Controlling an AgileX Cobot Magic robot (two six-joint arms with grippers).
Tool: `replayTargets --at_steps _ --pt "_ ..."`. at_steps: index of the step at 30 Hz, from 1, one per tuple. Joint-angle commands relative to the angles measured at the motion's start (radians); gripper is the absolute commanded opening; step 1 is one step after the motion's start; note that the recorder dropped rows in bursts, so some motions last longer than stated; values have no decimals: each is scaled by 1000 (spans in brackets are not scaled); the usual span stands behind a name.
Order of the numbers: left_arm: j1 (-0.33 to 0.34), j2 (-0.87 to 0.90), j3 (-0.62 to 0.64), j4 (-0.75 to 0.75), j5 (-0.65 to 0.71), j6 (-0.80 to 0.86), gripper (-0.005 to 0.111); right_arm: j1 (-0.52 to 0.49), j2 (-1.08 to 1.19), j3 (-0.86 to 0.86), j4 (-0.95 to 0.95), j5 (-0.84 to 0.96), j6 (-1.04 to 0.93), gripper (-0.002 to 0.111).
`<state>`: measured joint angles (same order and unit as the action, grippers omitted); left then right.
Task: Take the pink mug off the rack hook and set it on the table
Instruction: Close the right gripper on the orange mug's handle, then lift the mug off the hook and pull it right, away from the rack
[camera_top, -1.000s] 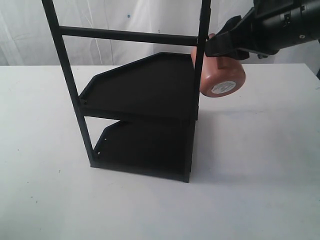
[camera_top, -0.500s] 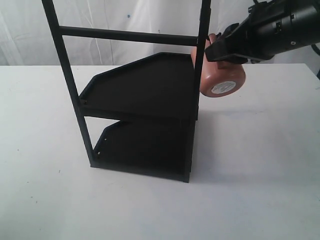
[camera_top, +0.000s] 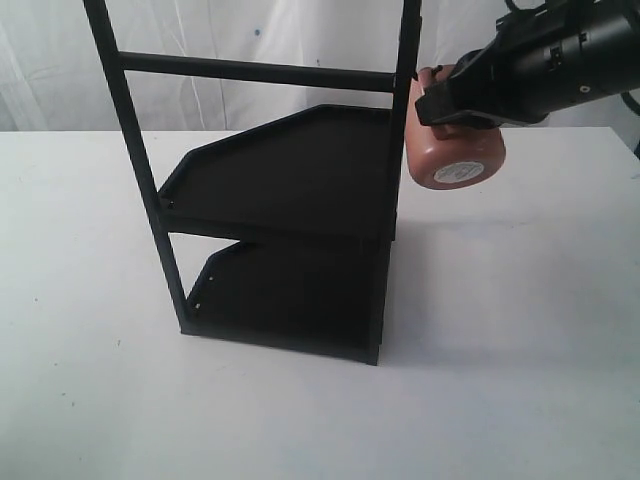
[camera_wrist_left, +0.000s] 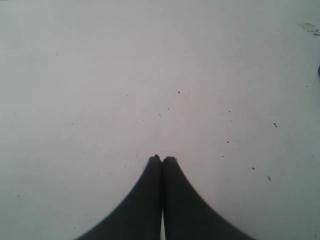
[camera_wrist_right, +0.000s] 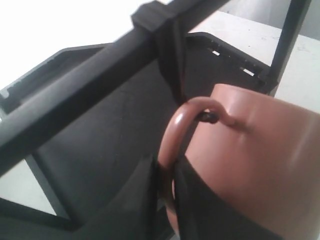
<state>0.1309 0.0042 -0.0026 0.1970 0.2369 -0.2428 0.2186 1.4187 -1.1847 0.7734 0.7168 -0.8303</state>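
Note:
The pink mug (camera_top: 455, 152) hangs in the air beside the rack (camera_top: 290, 200), at its upper right post, with its white-labelled base facing the exterior camera. My right gripper (camera_top: 440, 100) is shut on the mug's loop handle (camera_wrist_right: 172, 140), one finger on each side. In the right wrist view the rack hook (camera_wrist_right: 210, 117) is a thin black tip still inside the handle loop, against the mug (camera_wrist_right: 255, 160). My left gripper (camera_wrist_left: 162, 159) is shut with nothing in it, over the bare white table (camera_wrist_left: 150, 75).
The rack has two flat black tray shelves (camera_top: 290, 170) and a crossbar (camera_top: 250, 70). White table (camera_top: 520, 330) stretches to the right of and in front of the rack.
The mug has lifted slightly and shifted a little to the right, away from the post, with my right gripper on its handle. The left gripper's earlier state is not shown.

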Motion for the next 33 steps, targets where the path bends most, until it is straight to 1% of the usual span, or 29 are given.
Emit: replayTargets --at_steps 1,8,10,13,14,16,19,21,23,27,33 --pt "-3 -4 3 -3 -4 4 0 1 -25 1 -2 22 -2 0" --pt "-3 -4 3 -3 -4 4 0 1 -103 1 -18 46 -2 0" --pt "-3 -4 3 -3 -4 4 0 1 -120 1 -57 47 14 0" --pt "-3 -4 3 -3 -4 4 0 1 -144 1 -136 47 98 0" --pt "-3 -4 3 -3 -4 4 0 1 -162 1 -197 52 165 0" --pt "-3 -4 3 -3 -4 4 0 1 -189 1 -254 72 230 0" --pt "-3 -4 3 -3 -4 4 0 1 -233 26 -301 78 261 0" --pt "-3 -4 3 -3 -4 4 0 1 -273 97 -301 6 259 0" --pt "-3 -4 3 -3 -4 4 0 1 -332 208 -301 -157 257 0" --pt "-3 -4 3 -3 -4 4 0 1 -417 369 -303 -415 257 0" --pt "-3 -4 3 -3 -4 4 0 2 -452 581 -296 -750 260 0"
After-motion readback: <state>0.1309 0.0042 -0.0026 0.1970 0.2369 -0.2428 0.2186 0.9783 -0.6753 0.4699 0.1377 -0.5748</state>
